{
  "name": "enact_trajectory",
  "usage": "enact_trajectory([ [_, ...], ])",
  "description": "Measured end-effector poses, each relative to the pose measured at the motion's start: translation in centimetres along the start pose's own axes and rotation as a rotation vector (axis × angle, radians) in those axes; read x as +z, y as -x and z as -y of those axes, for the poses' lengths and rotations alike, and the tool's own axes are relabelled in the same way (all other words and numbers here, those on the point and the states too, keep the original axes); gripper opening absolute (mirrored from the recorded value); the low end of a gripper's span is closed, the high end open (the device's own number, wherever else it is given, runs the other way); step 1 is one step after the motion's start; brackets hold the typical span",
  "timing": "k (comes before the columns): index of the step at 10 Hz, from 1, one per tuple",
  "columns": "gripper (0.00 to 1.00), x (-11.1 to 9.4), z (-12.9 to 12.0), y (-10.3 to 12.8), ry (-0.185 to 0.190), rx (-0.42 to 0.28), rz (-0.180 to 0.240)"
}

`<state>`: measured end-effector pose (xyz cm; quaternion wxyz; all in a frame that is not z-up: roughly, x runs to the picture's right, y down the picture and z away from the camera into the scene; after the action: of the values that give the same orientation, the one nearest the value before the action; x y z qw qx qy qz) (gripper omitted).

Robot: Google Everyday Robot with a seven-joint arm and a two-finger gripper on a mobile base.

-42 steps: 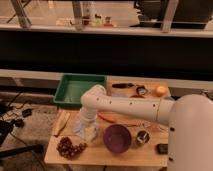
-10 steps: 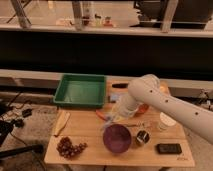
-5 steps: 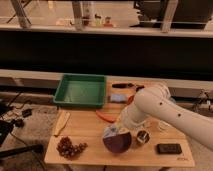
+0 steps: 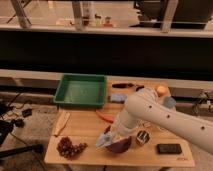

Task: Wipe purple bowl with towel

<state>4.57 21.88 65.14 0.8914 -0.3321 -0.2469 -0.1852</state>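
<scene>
The purple bowl (image 4: 121, 146) sits near the front edge of the wooden table (image 4: 90, 131), middle right. My white arm reaches in from the right and ends right over the bowl. My gripper (image 4: 113, 135) is at the bowl's left rim, shut on a pale blue-white towel (image 4: 105, 139). The towel hangs against the bowl's left side and inside. The arm hides the back of the bowl and most of the fingers.
A green tray (image 4: 81, 91) stands at the back left. Dark grapes (image 4: 69, 147) and a wooden utensil (image 4: 61, 122) lie front left. An orange-red carrot (image 4: 105, 116), blue sponge (image 4: 117, 98), small can (image 4: 142, 137), black device (image 4: 169, 148) and orange (image 4: 161, 90) surround the bowl.
My arm has swung from the table's left to over the bowl with the towel, and has moved it to the bowl's left rim in the last second.
</scene>
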Motion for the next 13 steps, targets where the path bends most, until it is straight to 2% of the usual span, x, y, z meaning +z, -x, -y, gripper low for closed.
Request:
enact_trajectory([
  [5, 0.14, -0.1, -1.0, -1.3, 0.053, 0.008, -0.022],
  [8, 0.14, -1.0, -2.4, -2.3, 0.07, 0.028, -0.045],
  [13, 0.14, -1.1, -3.3, -3.5, 0.096, 0.059, -0.075],
])
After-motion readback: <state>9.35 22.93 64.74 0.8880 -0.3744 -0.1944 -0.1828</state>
